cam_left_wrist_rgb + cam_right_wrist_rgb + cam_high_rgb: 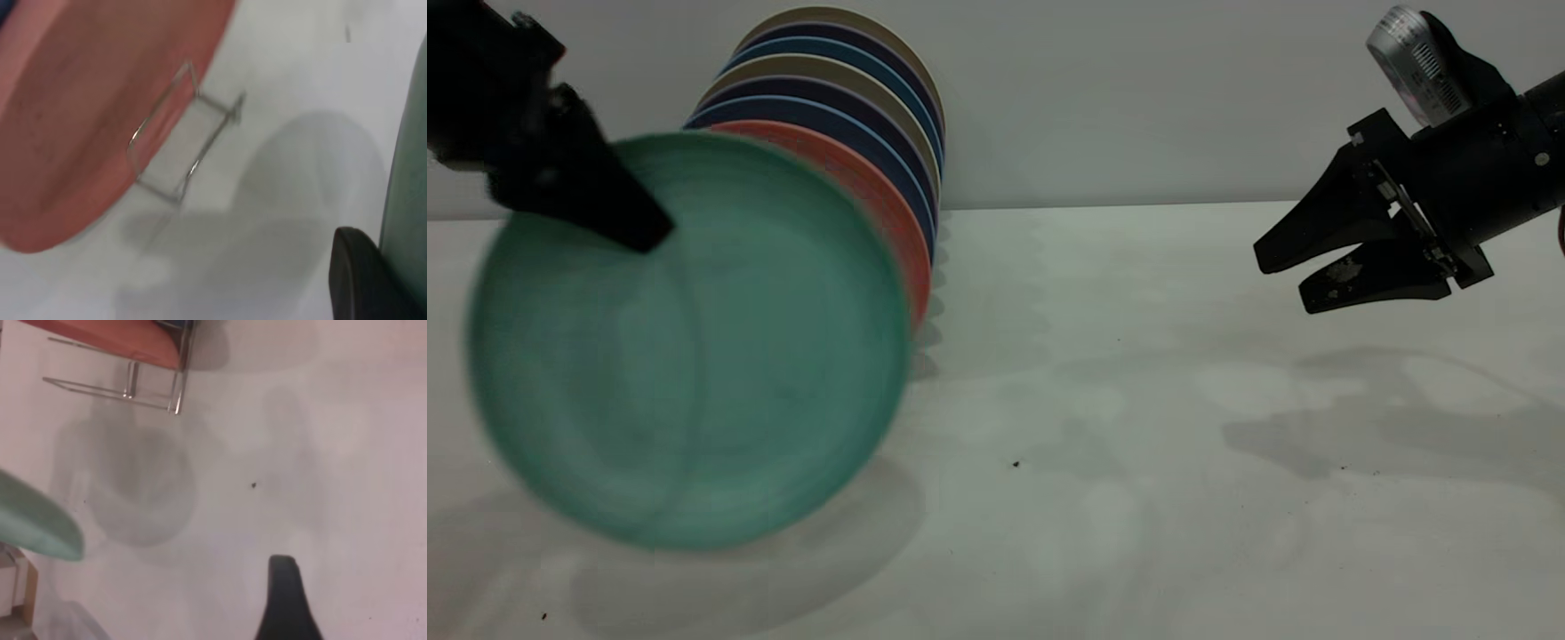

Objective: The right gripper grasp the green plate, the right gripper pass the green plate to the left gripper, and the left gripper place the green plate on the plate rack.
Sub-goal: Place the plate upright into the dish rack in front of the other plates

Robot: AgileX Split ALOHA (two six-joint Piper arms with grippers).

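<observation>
Green plate (694, 356) held before the plate rack (180, 143).
My left gripper (618, 209) pinches its rim above the tabletop (1138, 427); my right gripper (1294, 271) hangs with jaws spread.

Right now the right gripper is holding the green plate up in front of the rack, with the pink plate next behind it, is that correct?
Not quite: the left gripper holds the green plate, as the exterior view shows. The right gripper hangs open and empty off to the right. The rest stands: the plate is up in front of the rack, with the pink plate next behind it.
</observation>
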